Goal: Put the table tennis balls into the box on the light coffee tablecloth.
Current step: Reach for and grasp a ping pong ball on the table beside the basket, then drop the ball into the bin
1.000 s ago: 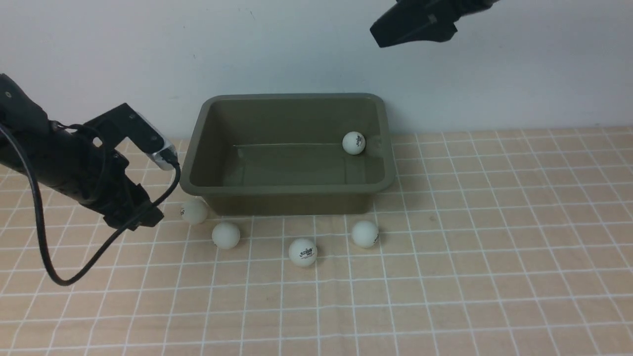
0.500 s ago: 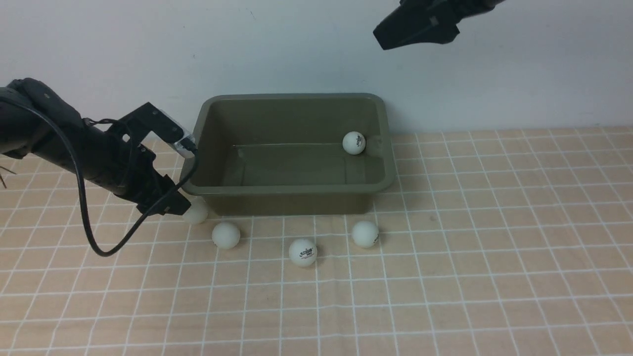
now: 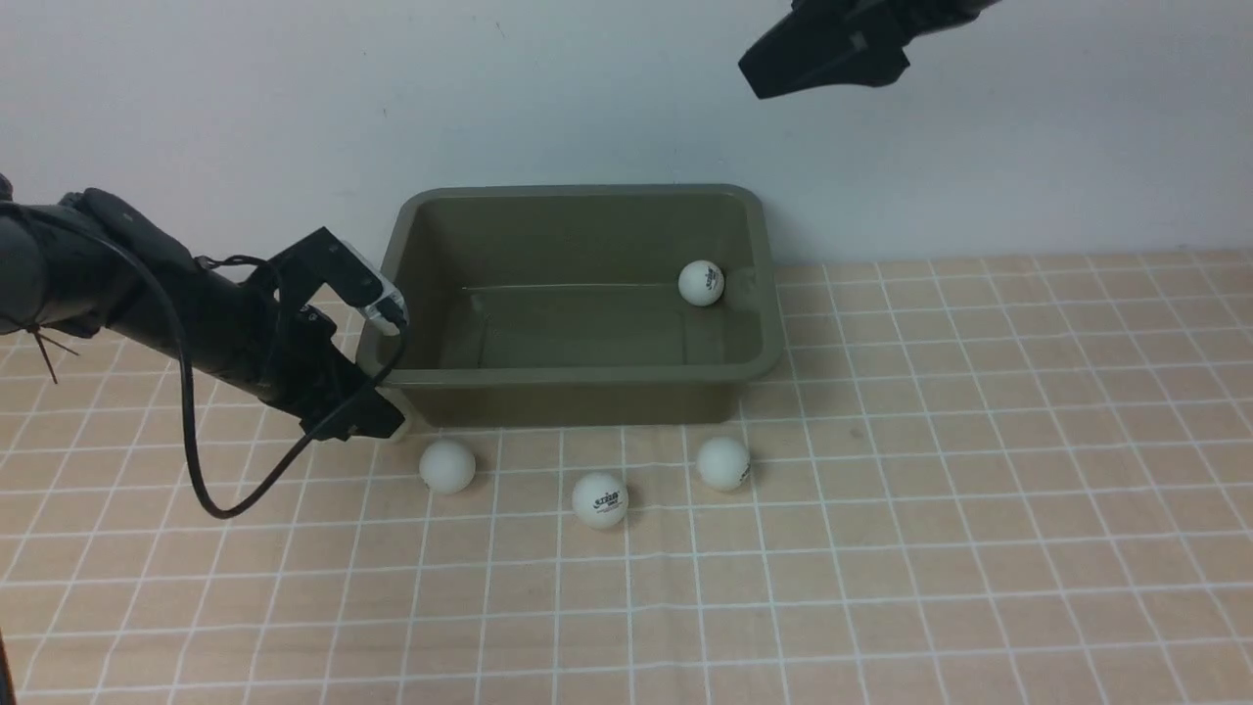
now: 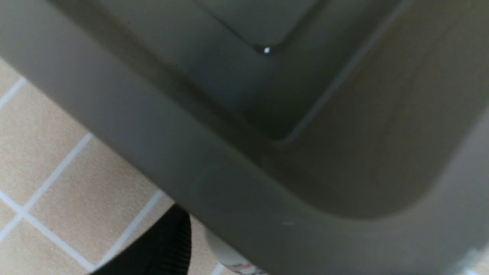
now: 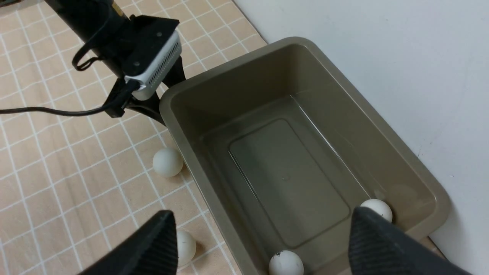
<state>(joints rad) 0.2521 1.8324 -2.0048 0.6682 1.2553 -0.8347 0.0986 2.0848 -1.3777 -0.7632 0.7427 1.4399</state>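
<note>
One table tennis ball, the leftmost ball (image 4: 225,256), has gone from sight in the front view. The left pincer (image 3: 367,421) has swung right across the light coffee tablecloth (image 3: 979,490) to the near-left corner of the box (image 3: 578,401) and now covers the spot where it lay. Its wrist view shows only a sliver of it under the box rim, so I cannot tell whether the jaws are parted or closed on it; a pick-up seems the step in hand. Three more lie on the cloth just near of the box: the left ball (image 3: 447,465), the logo ball (image 3: 599,499) and the right ball (image 3: 723,463). Two rest inside the box, the near-wall ball (image 5: 285,264) and the far-corner ball (image 3: 701,283). High at far right, the right pincer (image 3: 822,59) hangs wide open, empty, barely shifted.
</note>
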